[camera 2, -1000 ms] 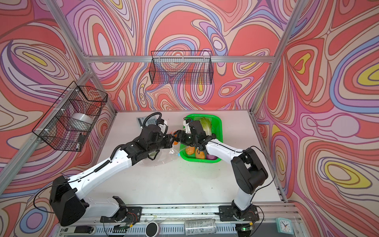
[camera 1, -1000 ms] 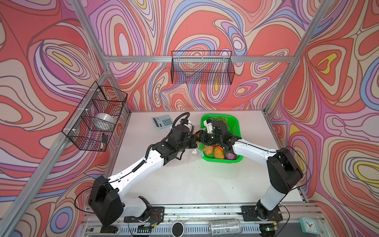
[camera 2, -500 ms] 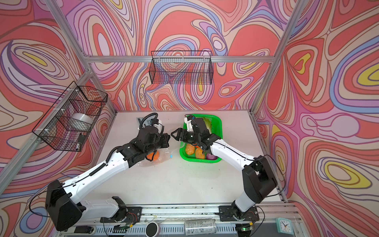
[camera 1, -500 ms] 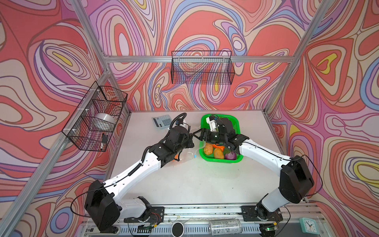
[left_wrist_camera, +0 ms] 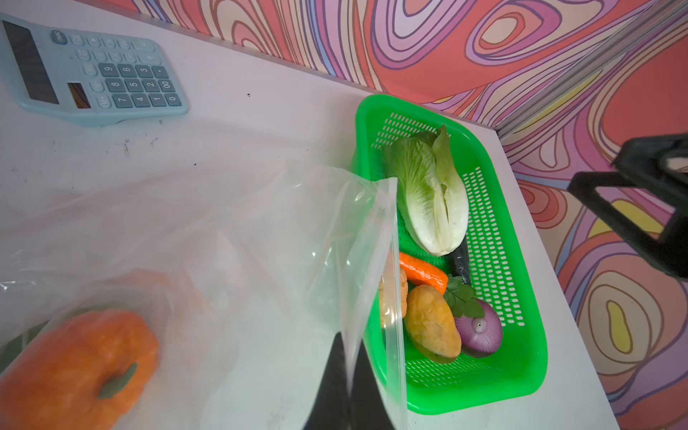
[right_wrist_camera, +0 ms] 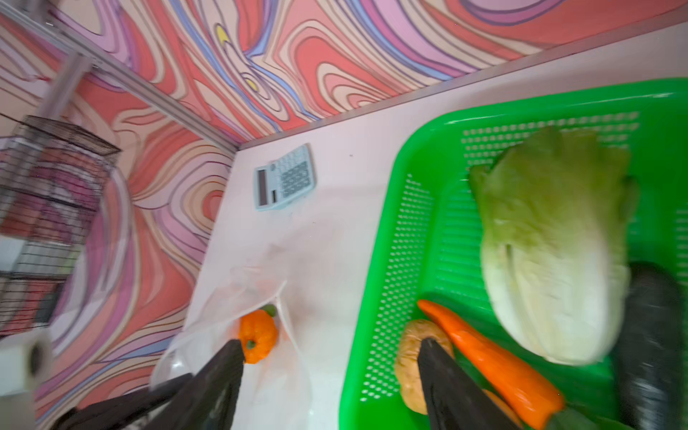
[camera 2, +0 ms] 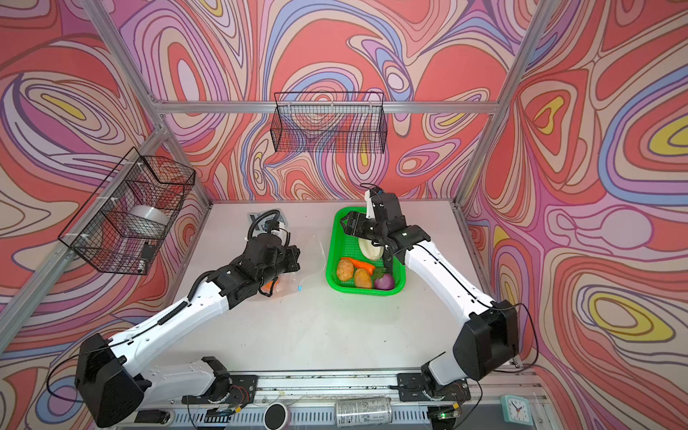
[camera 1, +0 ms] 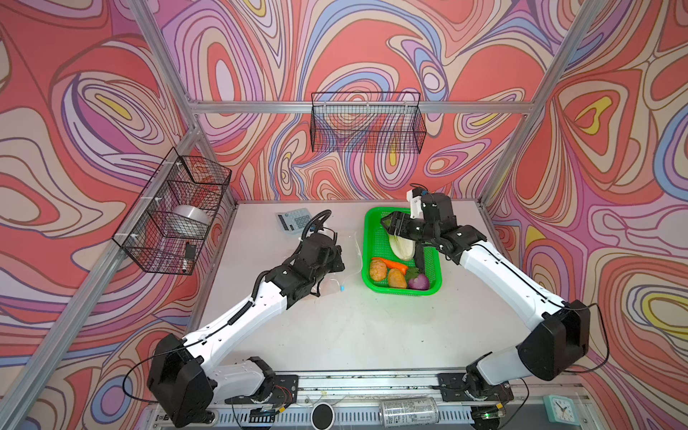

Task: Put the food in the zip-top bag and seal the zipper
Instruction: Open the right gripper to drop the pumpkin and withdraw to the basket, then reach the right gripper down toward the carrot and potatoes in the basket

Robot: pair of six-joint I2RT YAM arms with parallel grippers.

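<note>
**Pumpkin [left_wrist_camera: 74,368] is in the bag [left_wrist_camera: 260,231], six pieces are left**

A second ago your right gripper [right_wrist_camera: 329,348] was at the mouth of the bag with the pumpkin. Now it has let go, its jaws stand wide apart and empty, and it has gone back over the green basket [left_wrist_camera: 528,372]. So I judge that the first piece is done and the next pick begins.

Your left gripper [left_wrist_camera: 348,357] is clenched on the edge of the bag, just beside the white zipper [left_wrist_camera: 389,231]. It lifts this edge, so the mouth faces the basket. The rest of the bag lies on the table [camera 1: 353,327], close beside the basket, with the pumpkin deep inside it.

The cabbage [left_wrist_camera: 432,197] lies in the far half of the basket, under the right gripper and not touching it. The carrot [left_wrist_camera: 422,273], the potatoes [left_wrist_camera: 432,324], the onion [left_wrist_camera: 480,331] and the dark cucumber [left_wrist_camera: 461,260] lie in the near half. The zipper is not closed.

The cabbage is wide, so the mouth of the bag may be tight for it.
</note>
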